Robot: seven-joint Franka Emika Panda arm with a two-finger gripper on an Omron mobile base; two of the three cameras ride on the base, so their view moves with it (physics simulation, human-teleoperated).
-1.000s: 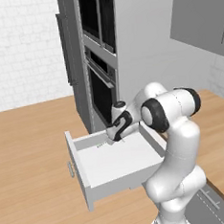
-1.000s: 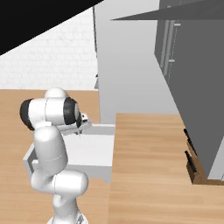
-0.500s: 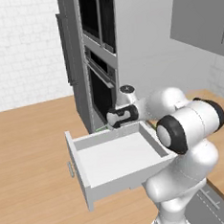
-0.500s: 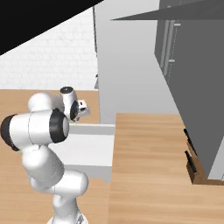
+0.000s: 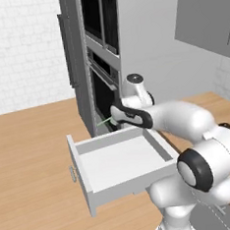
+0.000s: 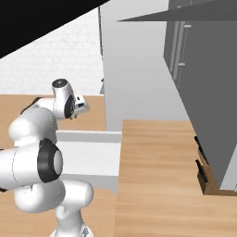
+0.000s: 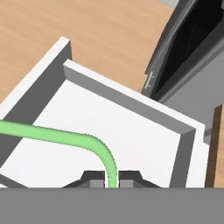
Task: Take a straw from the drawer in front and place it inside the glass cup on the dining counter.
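My gripper [image 7: 111, 181] is shut on the light green straw [image 7: 52, 134], which runs up from between the finger tips, bends and stretches off to the left. In the left base view the gripper [image 5: 113, 120] hangs just above the back wall of the open light grey drawer [image 5: 122, 158], and the straw [image 5: 104, 122] sticks out toward the oven. The drawer's white floor [image 7: 127, 131] lies bare below the hand. The glass cup is out of view.
A tall dark oven stack [image 5: 102, 64] stands right behind the drawer, its lower door [image 7: 188, 57] close to the hand. A light-brown wooden counter top [image 6: 157, 176] with a knife block [image 6: 206, 178] lies to the right; I cannot tell whether it is the dining counter.
The gripper has risen out of the drawer with the straw in it and moved back toward the oven. The arm's upper joints have swung round.
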